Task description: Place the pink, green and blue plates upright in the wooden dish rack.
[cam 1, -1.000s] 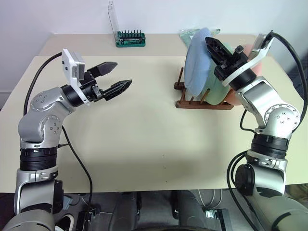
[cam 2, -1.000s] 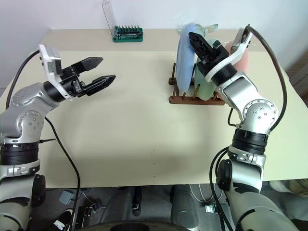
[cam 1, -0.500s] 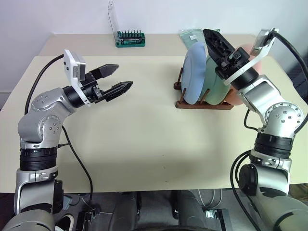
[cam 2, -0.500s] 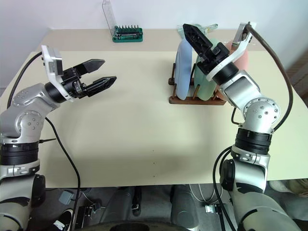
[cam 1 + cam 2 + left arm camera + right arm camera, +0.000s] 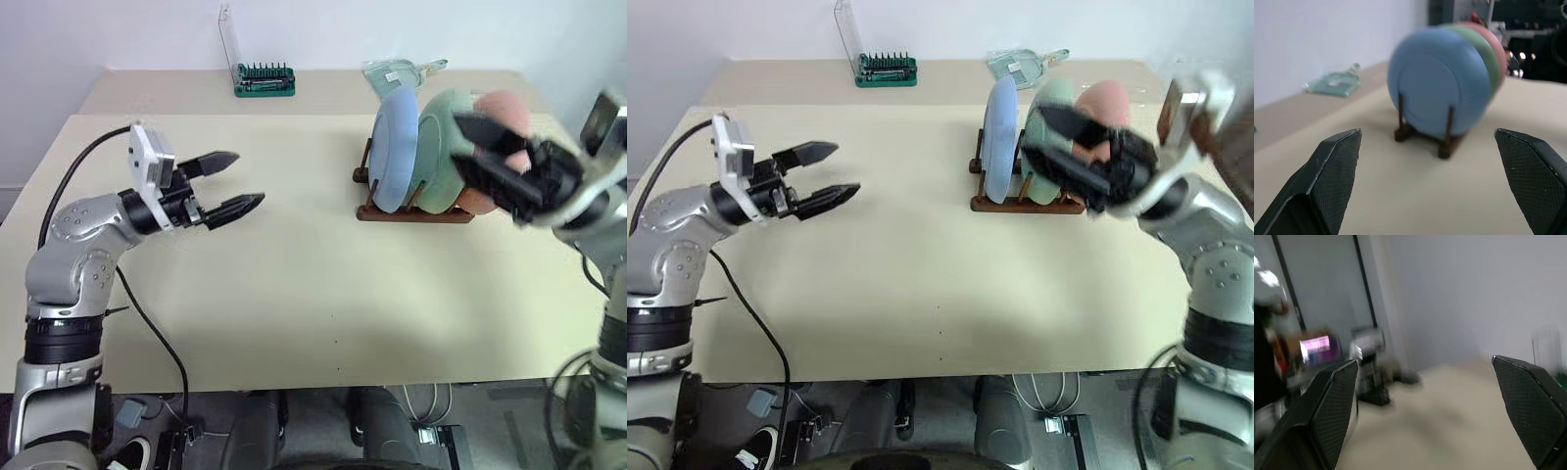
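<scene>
1. The small dark brown wooden dish rack (image 5: 411,210) with slim upright pegs sits on the pale beige table (image 5: 294,294) at about two o'clock from the table's middle, and all three plates stand on edge in it
2. The round light blue plate (image 5: 395,152) takes the slot nearest the table's middle, the round pale green plate (image 5: 439,147) the next, and the round pink plate (image 5: 502,110) the farthest; the pegs bracket each rim so none can roll or tip flat
3. The right gripper (image 5: 502,168) hangs in front of the rack with its black fingers spread wide and nothing between them; it is blurred, so whether it clears the green plate entirely is hard to say
4. The left gripper (image 5: 227,183) hovers over the table at about ten o'clock, fingers wide apart and empty, pointed towards the rack and well apart from it
5. A second ago the blue plate was a little higher, held at its top by the right gripper; now it stands straight, and the right arm has pulled back and swung round, fingers opened
6. A green screwdriver-bit holder with a clear lid (image 5: 265,78) rests at twelve o'clock; the task looks complete
</scene>
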